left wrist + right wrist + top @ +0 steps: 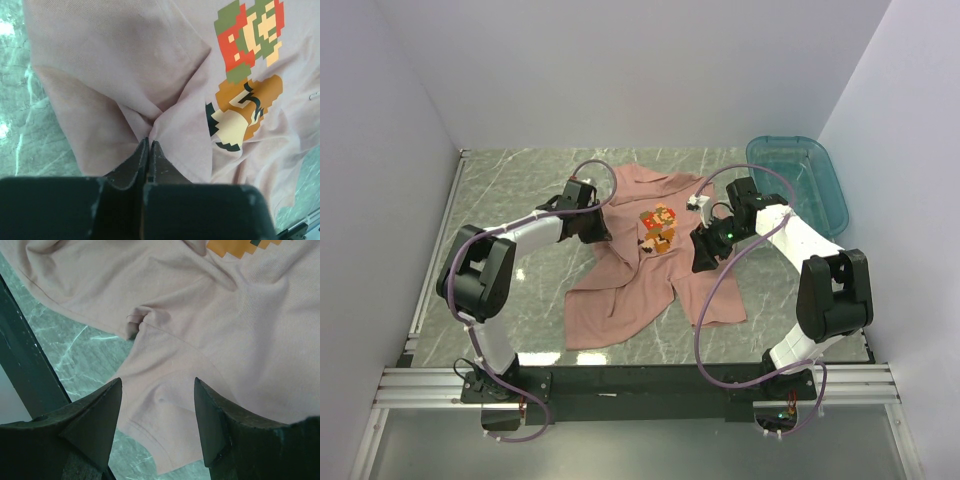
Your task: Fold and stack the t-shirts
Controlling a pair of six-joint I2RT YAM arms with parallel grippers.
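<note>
Centrally, pixelated cartoon print (658,228), pink t-shirt (630,290)

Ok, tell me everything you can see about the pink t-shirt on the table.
The dusty salmon-pink short-sleeved cotton-looking t-shirt lies unfolded and rumpled, front up, on the green marbled table. Its chest carries a pixelated cartoon print in orange, red and green. The left pincer is shut on a pinch of cloth beside the print; the right pincer stands open over its edge.
</note>
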